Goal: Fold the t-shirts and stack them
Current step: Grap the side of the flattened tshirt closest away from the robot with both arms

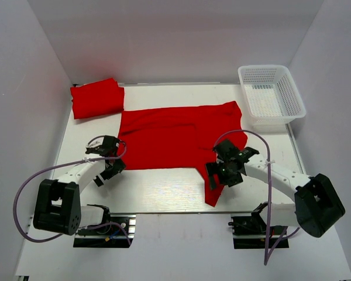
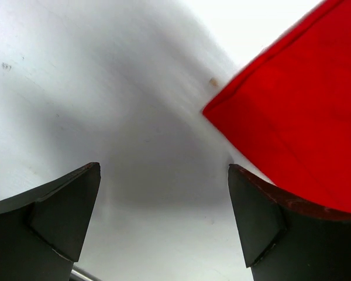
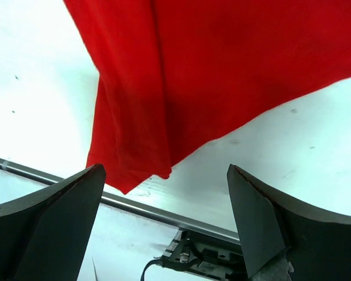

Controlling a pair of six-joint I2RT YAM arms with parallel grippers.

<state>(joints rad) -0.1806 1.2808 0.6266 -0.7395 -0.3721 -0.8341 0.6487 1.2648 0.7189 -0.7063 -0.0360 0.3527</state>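
A red t-shirt (image 1: 175,137) lies spread flat across the middle of the table, with one sleeve (image 1: 214,190) hanging toward the near edge. A second red t-shirt (image 1: 97,98) lies folded at the back left. My left gripper (image 1: 109,165) is open and empty at the spread shirt's near left corner (image 2: 292,123); its right finger lies along the cloth edge. My right gripper (image 1: 217,177) is open and empty, hovering over the near sleeve (image 3: 140,117).
A white mesh basket (image 1: 272,96) stands at the back right. White walls close in the table at left, back and right. A metal rail (image 3: 152,208) runs along the near table edge, with the arm mounts below it.
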